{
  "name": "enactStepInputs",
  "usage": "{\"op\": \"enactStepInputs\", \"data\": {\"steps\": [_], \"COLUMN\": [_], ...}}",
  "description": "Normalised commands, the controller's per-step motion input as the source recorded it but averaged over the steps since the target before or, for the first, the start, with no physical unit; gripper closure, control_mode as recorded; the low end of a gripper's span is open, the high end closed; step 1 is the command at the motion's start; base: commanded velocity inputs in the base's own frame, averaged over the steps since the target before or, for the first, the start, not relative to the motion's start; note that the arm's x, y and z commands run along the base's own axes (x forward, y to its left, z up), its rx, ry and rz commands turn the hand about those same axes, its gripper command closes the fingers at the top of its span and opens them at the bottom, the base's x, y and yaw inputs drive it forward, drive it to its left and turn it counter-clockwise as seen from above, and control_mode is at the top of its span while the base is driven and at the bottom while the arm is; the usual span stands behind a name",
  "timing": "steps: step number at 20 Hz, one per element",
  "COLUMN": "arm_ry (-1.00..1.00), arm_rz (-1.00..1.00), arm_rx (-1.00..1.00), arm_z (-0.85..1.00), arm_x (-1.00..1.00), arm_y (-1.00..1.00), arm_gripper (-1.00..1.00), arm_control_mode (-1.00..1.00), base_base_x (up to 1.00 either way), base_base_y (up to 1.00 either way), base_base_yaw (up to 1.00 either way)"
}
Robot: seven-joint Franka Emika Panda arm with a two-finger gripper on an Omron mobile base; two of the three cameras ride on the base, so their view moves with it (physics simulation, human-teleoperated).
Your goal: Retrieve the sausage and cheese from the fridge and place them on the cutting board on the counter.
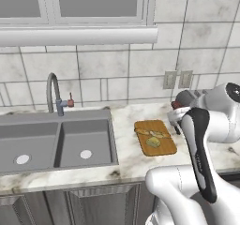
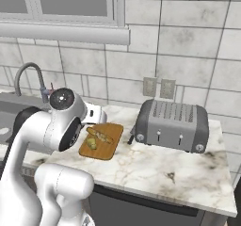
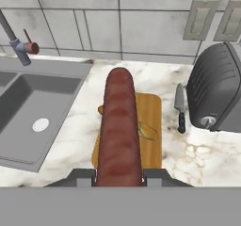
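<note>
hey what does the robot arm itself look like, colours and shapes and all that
The arm is built of glossy white, rounded shells with dark, near-black bands and joint caps; a round dark disc caps one joint. The gripper has two small dark grey, blocky fingertips. No cables can be made out, but there is small lettering on a black band.

Marbled glossy stone tabletop (image 1: pixel 126 161); matt grey steel sink (image 1: pixel 56 144); grained wooden cutting board (image 3: pixel 150 112); brushed-metal toaster (image 2: pixel 172 125); smooth, slightly shiny sausage (image 3: pixel 120 131).

free: bare counter (image 2: pixel 155 168) at 6 o'clock of cutting board (image 2: pixel 110 142) | blocks: toaster (image 2: pixel 172 125) at 3 o'clock, knife (image 3: pixel 180 108) between | sink (image 1: pixel 56 142) open at 9 o'clock | cheese (image 2: pixel 92 144) on board
</note>
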Motion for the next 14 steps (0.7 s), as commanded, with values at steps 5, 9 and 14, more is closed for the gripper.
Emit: {"op": "enactStepInputs", "data": {"steps": [5, 9, 14], "arm_ry": [0.25, 0.09, 0.07], "arm_rz": [0.24, 0.33, 0.23], "arm_rx": [0.0, 0.0, 0.0], "arm_z": [-0.27, -0.44, -0.46], "arm_x": [0.67, 0.4, 0.46], "arm_y": [-0.13, -0.03, 0.0], "arm_gripper": [1.0, 1.0, 1.0], "arm_control_mode": [-1.0, -1.0, -1.0], "base_base_x": [0.0, 0.0, 0.0], "base_base_y": [0.0, 0.0, 0.0], "base_base_yaw": [0.0, 0.0, 0.0]}}
